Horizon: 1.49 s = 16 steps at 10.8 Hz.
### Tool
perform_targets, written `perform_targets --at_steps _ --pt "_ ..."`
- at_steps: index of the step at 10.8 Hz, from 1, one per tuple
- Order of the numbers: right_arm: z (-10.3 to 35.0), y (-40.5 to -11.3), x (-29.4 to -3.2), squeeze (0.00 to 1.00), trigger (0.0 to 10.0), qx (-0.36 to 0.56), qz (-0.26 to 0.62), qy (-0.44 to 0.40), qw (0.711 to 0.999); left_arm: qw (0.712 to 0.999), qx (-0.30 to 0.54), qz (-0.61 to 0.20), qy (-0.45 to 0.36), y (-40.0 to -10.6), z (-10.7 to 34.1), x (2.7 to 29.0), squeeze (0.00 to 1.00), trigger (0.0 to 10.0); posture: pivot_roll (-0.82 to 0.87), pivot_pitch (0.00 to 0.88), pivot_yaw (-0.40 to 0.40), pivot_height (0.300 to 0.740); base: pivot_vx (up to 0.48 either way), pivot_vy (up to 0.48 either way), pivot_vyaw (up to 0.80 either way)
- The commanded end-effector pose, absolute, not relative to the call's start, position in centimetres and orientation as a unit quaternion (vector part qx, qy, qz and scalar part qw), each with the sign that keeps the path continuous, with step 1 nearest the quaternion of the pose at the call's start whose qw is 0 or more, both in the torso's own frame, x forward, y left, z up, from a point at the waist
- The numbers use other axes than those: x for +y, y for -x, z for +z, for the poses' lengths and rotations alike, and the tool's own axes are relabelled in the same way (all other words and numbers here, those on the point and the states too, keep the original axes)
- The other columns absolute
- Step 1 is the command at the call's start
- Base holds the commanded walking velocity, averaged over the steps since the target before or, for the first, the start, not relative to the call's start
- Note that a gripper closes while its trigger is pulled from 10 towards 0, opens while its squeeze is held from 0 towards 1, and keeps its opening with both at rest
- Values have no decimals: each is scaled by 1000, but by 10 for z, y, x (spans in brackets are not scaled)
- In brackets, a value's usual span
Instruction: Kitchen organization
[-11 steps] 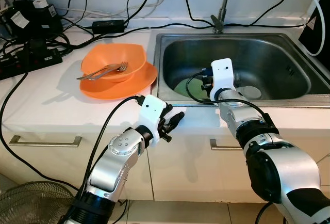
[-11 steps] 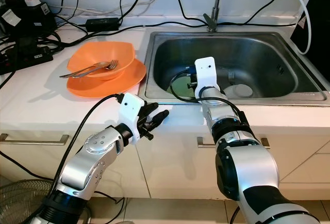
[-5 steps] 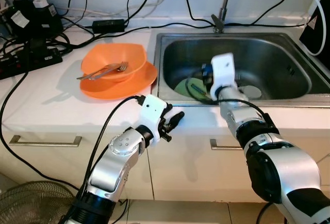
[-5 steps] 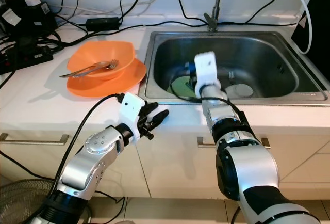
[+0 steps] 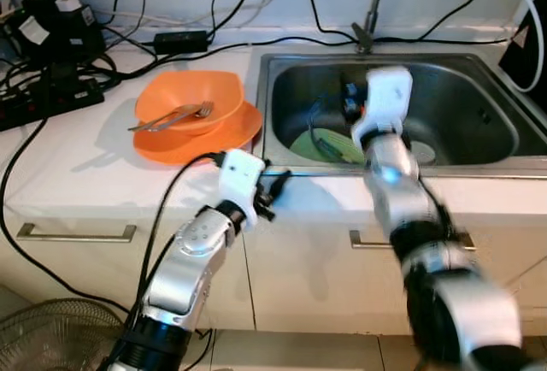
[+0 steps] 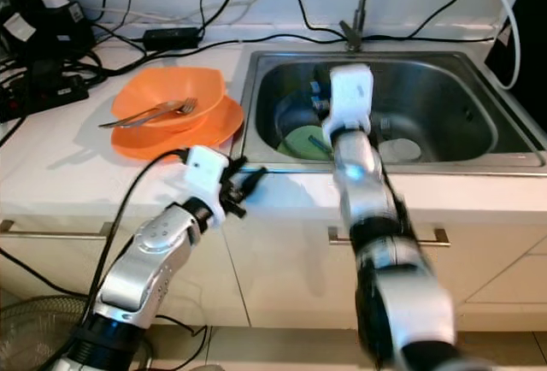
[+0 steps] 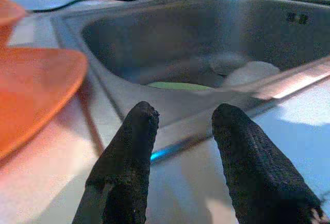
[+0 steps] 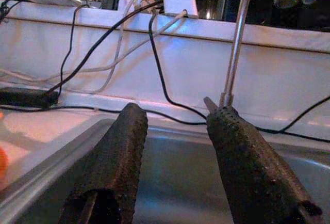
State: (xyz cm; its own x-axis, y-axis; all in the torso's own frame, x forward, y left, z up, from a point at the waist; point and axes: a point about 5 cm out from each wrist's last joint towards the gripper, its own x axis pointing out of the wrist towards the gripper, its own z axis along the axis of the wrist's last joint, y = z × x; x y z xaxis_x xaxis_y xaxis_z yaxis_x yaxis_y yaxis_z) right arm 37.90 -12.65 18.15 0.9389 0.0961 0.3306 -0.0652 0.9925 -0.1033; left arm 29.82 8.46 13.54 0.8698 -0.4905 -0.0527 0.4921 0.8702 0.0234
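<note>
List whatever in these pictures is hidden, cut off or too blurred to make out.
- Green plate in the sink: partly hidden by the right arm in the eye views.
- Right forearm: motion-blurred in the eye views.
- Faucet: spout cut off by the top edge.
- Utensils in the orange bowl: a fork shows; the rest too small to tell.

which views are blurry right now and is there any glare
Left and right eye views: the right silver arm is smeared with motion blur, while the orange bowl and counter stay sharp. Left wrist view: soft focus, a bright glare streak along the steel sink rim. Right wrist view: blown-out light at the top, the chrome tap slightly hazy.
</note>
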Motion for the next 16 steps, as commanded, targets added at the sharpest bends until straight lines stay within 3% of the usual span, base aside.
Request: perform_targets --at_steps 1,2,8,12,16 --pt "187 -373 -125 0 10000 -198 47 35 979 970 13 -241 -16 -301 138 87 0 10000 121 0 29 740 0 0 0" --pt "168 -352 -129 0 10000 -197 50 39 978 973 8 -231 -12 -301 138 89 0 10000 111 0 31 740 0 0 0" --pt "147 -325 -111 0 10000 -164 70 22 984 979 -16 -205 -15 -303 137 93 0 10000 110 0 31 740 0 0 0" --pt "143 -323 -97 0 10000 -150 84 13 985 980 -187 -69 -22 -306 187 123 0 10000 132 0 25 740 0 0 0" --pt "143 -323 -95 0 10000 -148 82 13 985 976 -207 28 -60 -295 187 160 0 10000 131 0 32 740 0 0 0"
